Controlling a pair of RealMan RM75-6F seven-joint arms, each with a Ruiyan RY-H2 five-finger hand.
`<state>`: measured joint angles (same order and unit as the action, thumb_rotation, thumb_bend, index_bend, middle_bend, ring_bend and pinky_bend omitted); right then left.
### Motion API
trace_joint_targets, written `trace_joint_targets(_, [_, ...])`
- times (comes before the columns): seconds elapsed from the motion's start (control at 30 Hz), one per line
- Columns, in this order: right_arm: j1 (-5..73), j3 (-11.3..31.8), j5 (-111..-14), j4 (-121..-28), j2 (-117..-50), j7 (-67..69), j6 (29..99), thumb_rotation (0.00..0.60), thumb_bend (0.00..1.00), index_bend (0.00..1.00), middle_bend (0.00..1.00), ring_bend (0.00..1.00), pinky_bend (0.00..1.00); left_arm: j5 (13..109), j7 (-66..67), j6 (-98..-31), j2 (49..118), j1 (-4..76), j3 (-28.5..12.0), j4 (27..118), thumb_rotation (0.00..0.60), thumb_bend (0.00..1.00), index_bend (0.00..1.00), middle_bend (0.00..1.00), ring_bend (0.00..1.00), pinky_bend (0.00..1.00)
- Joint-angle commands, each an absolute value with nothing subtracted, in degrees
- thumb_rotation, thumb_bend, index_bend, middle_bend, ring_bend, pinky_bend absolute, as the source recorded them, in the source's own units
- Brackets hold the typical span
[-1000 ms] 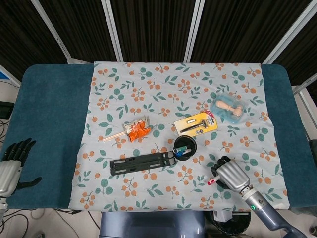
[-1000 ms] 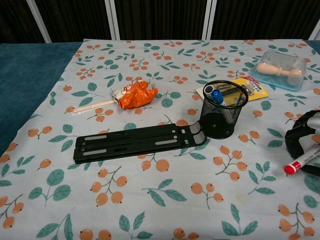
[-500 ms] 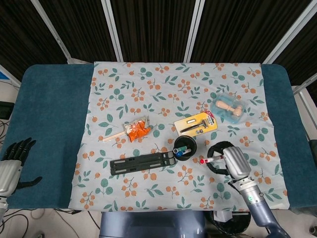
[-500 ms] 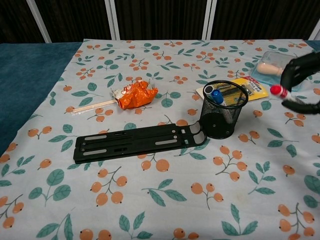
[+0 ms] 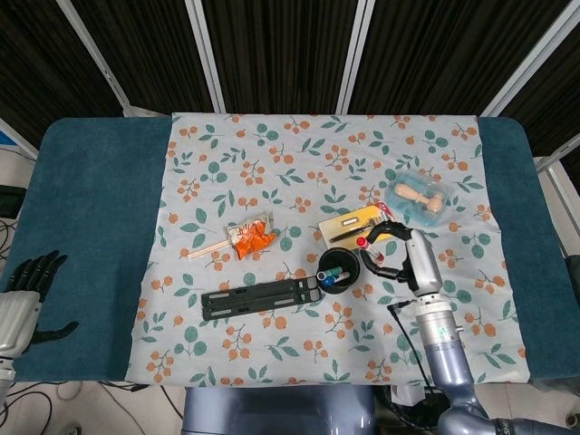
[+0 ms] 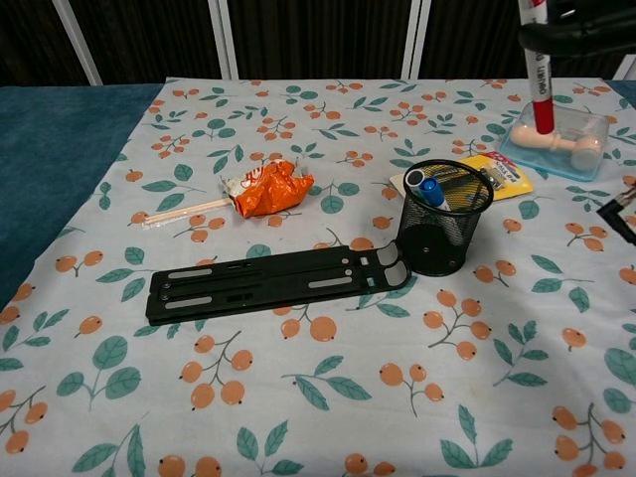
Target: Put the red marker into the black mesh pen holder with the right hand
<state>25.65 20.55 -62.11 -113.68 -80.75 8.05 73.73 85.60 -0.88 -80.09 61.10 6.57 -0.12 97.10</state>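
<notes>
The black mesh pen holder stands upright on the floral cloth, with a blue pen and other pens inside. My right hand hovers above the table just right of the holder and grips the red marker. In the chest view the red marker hangs almost upright with its red cap pointing down. It is high above the table and to the right of the holder's mouth. My left hand lies open at the table's left edge, holding nothing.
A long black flat bracket lies left of the holder, touching its base. An orange snack packet with a thin stick lies further left. A yellow razor card and a clear box sit behind the holder.
My right hand has lifted the red marker off the cloth at the front right. It has carried it up and back towards the holder, turning it from lying flat to nearly upright.
</notes>
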Motion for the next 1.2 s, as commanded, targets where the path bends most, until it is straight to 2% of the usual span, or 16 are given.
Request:
trace_joint_targets(0.03, [27.2,20.8,-60.9,-114.3,-83.8,5.0,74.6,0.600,0.68,0.69,0.55,0.36,0.32,85.4,-1.3,-79.8,60.9,6.6,-0.1,97.2,0.600,0.02,0.00,0.00,0.00,0.00])
trace_joint_targets(0.63, [28.9,17.7,-58.5,-105.2,-94.9,1.2,74.6,0.600,0.68,0.69,0.55,0.35,0.32,85.3,-1.9,-79.2,60.6,7.0,-0.1,97.5,0.600,0.02,0.00,0.00,0.00,0.00])
trace_joint_targets(1.2, [28.3,18.0,-57.6,-101.2,-97.9,0.8,73.9,0.600,0.68,0.69,0.55,0.35,0.32,84.8,-1.9,-78.7,60.4,7.2,-0.1,97.8,0.600,0.02,0.00,0.00,0.00,0.00])
